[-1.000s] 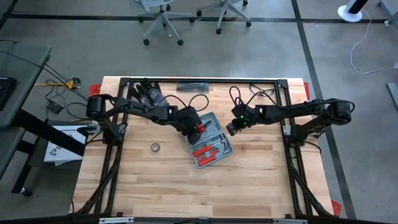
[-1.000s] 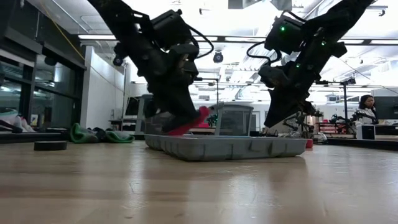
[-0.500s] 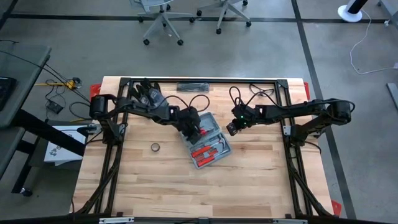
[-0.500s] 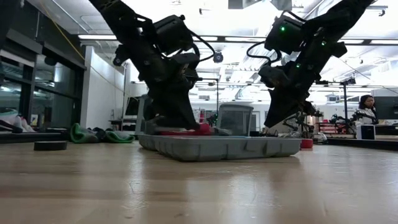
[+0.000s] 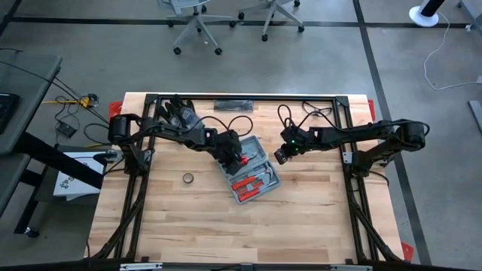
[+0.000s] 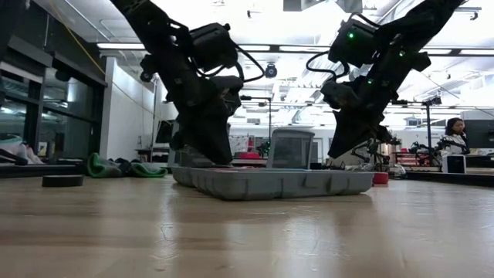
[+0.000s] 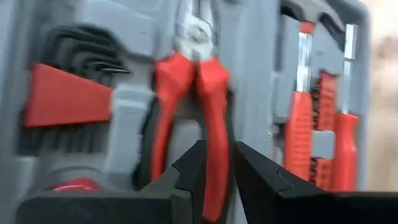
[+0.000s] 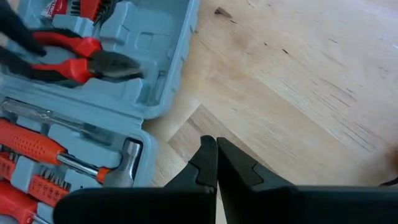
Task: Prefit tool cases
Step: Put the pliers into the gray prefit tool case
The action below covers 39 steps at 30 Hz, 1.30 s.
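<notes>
Blue-grey plastic clamshell tool case (image 5: 249, 168) lies open mid-frame on the wood bench (image 5: 301, 218). Red-handled pliers (image 7: 193, 106) look seated; left end effector (image 7: 216, 163) fingers slightly apart around one handle. Right end effector (image 8: 216, 163) closed, empty, beside the case. Mostly done imo.

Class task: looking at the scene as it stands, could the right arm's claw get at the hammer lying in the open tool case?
Probably yes. The right claw hangs shut just beside the tool case, and the hammer lies uncovered near that edge; the left claw works over the pliers.
</notes>
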Tool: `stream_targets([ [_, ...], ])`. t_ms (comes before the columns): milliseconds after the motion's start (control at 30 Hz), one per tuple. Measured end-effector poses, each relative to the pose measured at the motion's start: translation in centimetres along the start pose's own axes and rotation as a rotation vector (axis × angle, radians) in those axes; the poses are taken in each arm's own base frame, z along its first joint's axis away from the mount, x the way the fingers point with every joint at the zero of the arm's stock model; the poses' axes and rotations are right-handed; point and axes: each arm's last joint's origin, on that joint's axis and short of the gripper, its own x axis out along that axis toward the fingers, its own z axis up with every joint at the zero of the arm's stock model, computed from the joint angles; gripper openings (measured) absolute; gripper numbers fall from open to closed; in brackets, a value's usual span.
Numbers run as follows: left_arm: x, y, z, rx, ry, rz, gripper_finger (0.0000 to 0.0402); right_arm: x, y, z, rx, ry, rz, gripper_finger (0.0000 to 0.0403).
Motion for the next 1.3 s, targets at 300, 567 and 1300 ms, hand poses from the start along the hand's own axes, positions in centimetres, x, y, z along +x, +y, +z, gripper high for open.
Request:
stream_targets([
  [300, -0.8, 0.0, 0.5, 0.087, 0.008, -0.089, 0.0074, -0.1, 1.3, 0.9, -0.027, -0.042, 0.197, 0.0],
  [567, -2.2, -1.1, -0.4, 0.159, 0.006, -0.098, 0.0058, 0.4, 3.5, 1.1, -0.051, -0.108, 0.374, 0.0],
  [1300, -5.7, 1.2, -6.5, -0.041, -0.131, -0.244, 0.0003, 11.0, 8.6, 4.1, -0.235, 0.218, 0.342, 0.0],
])
